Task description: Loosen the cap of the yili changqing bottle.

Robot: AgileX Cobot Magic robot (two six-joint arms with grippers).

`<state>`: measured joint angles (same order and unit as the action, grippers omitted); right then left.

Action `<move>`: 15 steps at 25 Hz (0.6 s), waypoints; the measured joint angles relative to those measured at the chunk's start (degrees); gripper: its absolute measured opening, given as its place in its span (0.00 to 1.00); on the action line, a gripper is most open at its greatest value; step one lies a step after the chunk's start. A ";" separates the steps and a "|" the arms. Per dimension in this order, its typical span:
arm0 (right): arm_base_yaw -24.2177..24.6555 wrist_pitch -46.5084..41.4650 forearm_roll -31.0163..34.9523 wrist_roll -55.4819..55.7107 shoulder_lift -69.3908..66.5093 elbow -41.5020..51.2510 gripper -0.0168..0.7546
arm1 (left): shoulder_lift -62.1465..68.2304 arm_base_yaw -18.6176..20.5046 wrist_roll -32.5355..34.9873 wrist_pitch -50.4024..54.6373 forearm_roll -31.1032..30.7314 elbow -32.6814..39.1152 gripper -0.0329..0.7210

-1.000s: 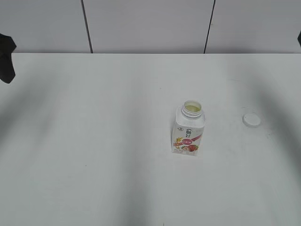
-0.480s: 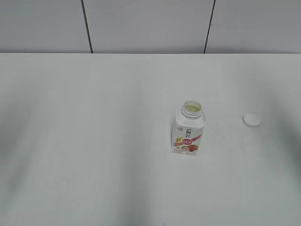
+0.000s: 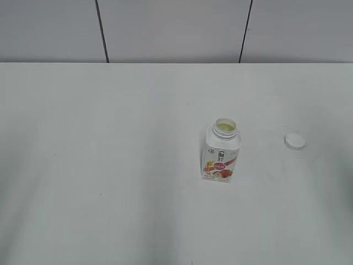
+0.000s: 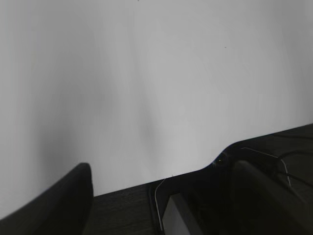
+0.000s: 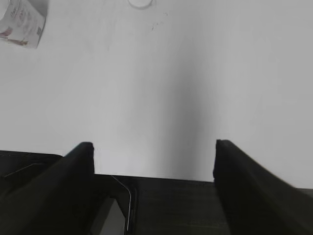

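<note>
The yili changqing bottle stands upright on the white table right of the middle, with its neck open and pale liquid showing inside. The white cap lies flat on the table to the bottle's right, apart from it. Neither gripper shows in the exterior view. In the right wrist view my right gripper is open and empty over the table's near edge, with the bottle and the cap far off at the top. My left gripper is open and empty over bare table.
The white table runs back to a grey panelled wall. A dark surface lies below the table's near edge in both wrist views.
The dark arm parts at the left and right edges of the exterior view have gone out of the frame, and their shadows have faded. The bottle and cap have not moved.
</note>
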<state>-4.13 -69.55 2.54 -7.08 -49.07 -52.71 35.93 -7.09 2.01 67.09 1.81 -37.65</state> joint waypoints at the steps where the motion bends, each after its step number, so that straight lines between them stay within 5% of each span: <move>1: 0.00 0.44 0.00 0.00 1.99 1.41 0.79 | -1.98 0.00 0.00 0.00 0.33 1.04 0.75; 15: 0.00 7.73 0.32 0.00 18.19 17.21 0.79 | -21.05 0.00 0.00 -6.20 0.53 7.60 0.75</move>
<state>-4.13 -61.83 2.87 -7.08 -30.88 -35.50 14.88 -7.09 2.01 60.88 2.34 -30.05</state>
